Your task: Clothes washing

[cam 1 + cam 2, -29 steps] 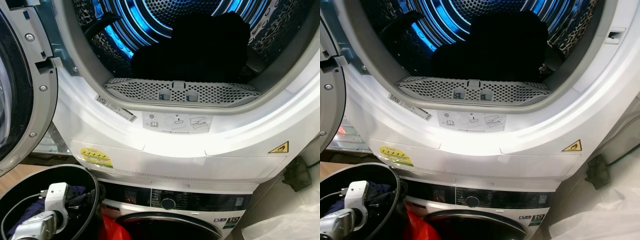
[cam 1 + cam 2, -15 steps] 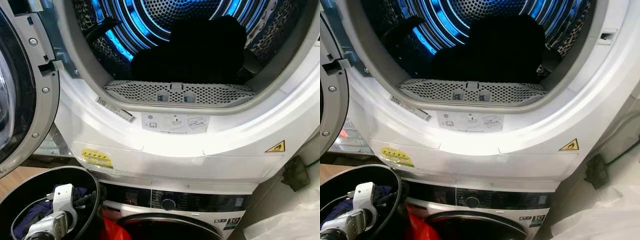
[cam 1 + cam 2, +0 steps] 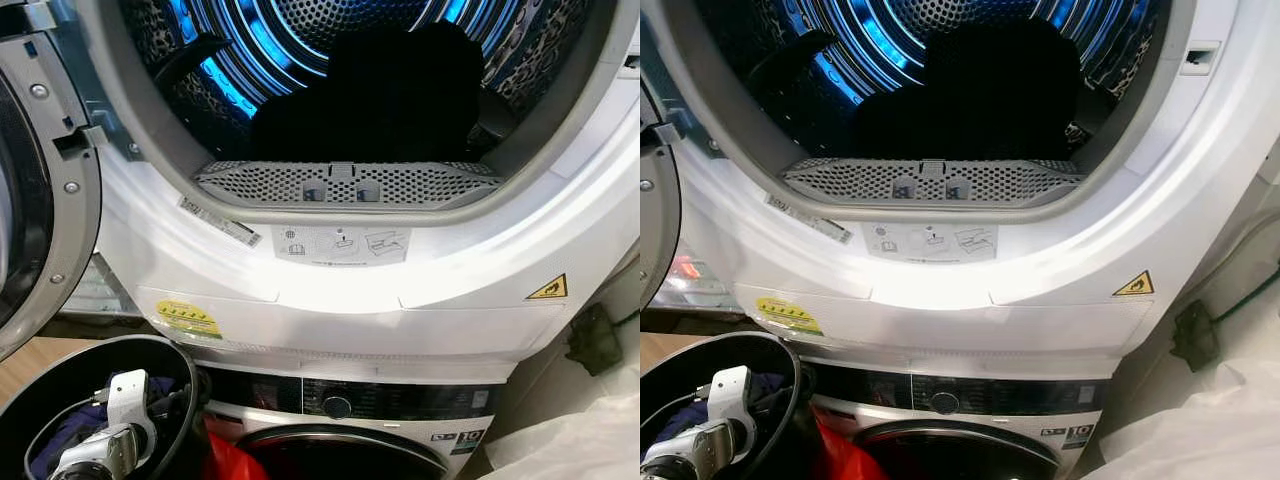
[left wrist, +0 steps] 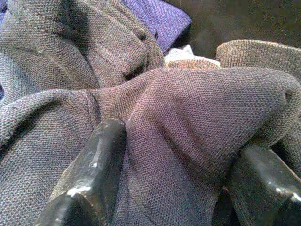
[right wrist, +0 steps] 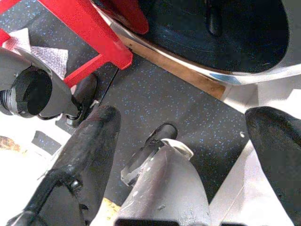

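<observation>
Down in the round black laundry basket [image 3: 170, 350], the left gripper [image 4: 174, 160] pinches a fold of grey knit garment [image 4: 188, 122]. The right gripper [image 5: 183, 141] hangs wide apart over speckled dark floor [image 5: 155, 99]. A dark heap, probably clothes [image 3: 390, 90], lies in the blue-lit perforated dryer drum [image 3: 240, 60].

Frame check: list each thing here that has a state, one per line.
Dryer door: swung open.
Dryer drum: lit blue, dark clothes inside.
Black basket: holds clothes.
Left gripper: in the basket, fingers around a fold of grey knit garment.
Right gripper: open, hanging above the floor.
</observation>
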Controlling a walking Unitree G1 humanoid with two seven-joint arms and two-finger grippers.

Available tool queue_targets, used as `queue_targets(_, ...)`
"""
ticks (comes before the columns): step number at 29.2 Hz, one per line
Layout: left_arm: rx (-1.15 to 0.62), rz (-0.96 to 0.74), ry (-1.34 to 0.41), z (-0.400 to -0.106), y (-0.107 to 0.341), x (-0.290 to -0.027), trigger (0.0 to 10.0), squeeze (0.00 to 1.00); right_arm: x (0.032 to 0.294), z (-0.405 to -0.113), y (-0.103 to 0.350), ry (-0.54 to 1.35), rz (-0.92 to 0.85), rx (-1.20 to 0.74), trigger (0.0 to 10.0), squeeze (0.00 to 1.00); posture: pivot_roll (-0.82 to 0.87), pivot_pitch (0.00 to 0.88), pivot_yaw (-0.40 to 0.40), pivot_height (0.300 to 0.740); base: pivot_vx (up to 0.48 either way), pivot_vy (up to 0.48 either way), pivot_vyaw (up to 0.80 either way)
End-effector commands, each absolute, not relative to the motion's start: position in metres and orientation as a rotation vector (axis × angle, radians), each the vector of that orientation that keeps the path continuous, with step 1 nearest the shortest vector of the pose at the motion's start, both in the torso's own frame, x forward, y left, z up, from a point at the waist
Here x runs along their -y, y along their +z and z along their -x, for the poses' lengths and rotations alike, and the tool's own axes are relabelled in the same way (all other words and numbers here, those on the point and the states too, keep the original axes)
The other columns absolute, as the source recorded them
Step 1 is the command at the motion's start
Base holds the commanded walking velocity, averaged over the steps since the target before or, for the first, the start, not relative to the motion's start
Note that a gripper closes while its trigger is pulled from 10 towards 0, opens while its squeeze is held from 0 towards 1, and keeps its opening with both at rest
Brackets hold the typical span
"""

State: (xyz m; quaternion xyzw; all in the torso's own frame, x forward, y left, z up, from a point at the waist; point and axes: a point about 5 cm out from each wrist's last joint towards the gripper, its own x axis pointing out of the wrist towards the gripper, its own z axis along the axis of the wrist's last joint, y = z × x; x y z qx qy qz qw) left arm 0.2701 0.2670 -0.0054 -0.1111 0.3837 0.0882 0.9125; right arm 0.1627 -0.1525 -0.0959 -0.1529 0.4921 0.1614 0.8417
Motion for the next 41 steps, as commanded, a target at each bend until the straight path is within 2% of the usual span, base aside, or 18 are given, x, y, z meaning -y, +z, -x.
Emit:
queue_targets(1, -0.820, 0.252, 0.170, -0.266, -0.011, -0.264, 0.0, 0.00, 0.150, -0.162, -0.096, 0.333, 0.307, -1.049, 10.0, 0.00, 0.07, 0.000, 0.078, 0.740, 0.000, 0.000, 0.00)
queue_targets(8, -0.847, 0.233, 0.162, -0.260, -0.015, -0.264, 0.0, 0.00, 0.144, -0.165, -0.095, 0.320, 0.283, -1.039, 10.0, 0.00, 0.06, 0.000, 0.104, 0.740, 0.000, 0.000, 0.00)
queue_targets(20, -0.830, 0.262, 0.229, -0.255, -0.021, -0.262, 0.0, 0.00, 0.144, -0.164, -0.096, 0.331, 0.289, -1.051, 10.0, 0.00, 0.12, 0.000, 0.099, 0.740, 0.000, 0.000, 0.00)
queue_targets(30, -0.737, 0.303, 0.205, -0.257, -0.015, -0.267, 0.0, 0.00, 0.140, -0.172, -0.093, 0.335, 0.279, -1.029, 10.0, 0.00, 0.11, 0.000, 0.106, 0.740, 0.000, 0.000, 0.00)
queue_targets(35, -0.571, 0.416, 0.081, -0.259, 0.001, -0.268, 0.0, 0.00, 0.143, -0.168, -0.094, 0.331, 0.280, -1.038, 10.0, 0.00, 0.11, 0.000, 0.103, 0.740, 0.000, 0.000, 0.00)
queue_targets(40, -0.429, 0.495, 0.030, -0.245, 0.016, -0.273, 0.0, 0.00, 0.146, -0.167, -0.094, 0.329, 0.282, -1.042, 10.0, 0.00, 0.12, 0.000, 0.100, 0.740, 0.000, 0.000, 0.00)
queue_targets(41, -0.329, 0.524, -0.040, -0.235, 0.030, -0.270, 0.0, 0.00, 0.147, -0.168, -0.094, 0.334, 0.285, -1.042, 10.0, 0.00, 0.13, 0.000, 0.100, 0.740, 0.000, 0.000, 0.00)
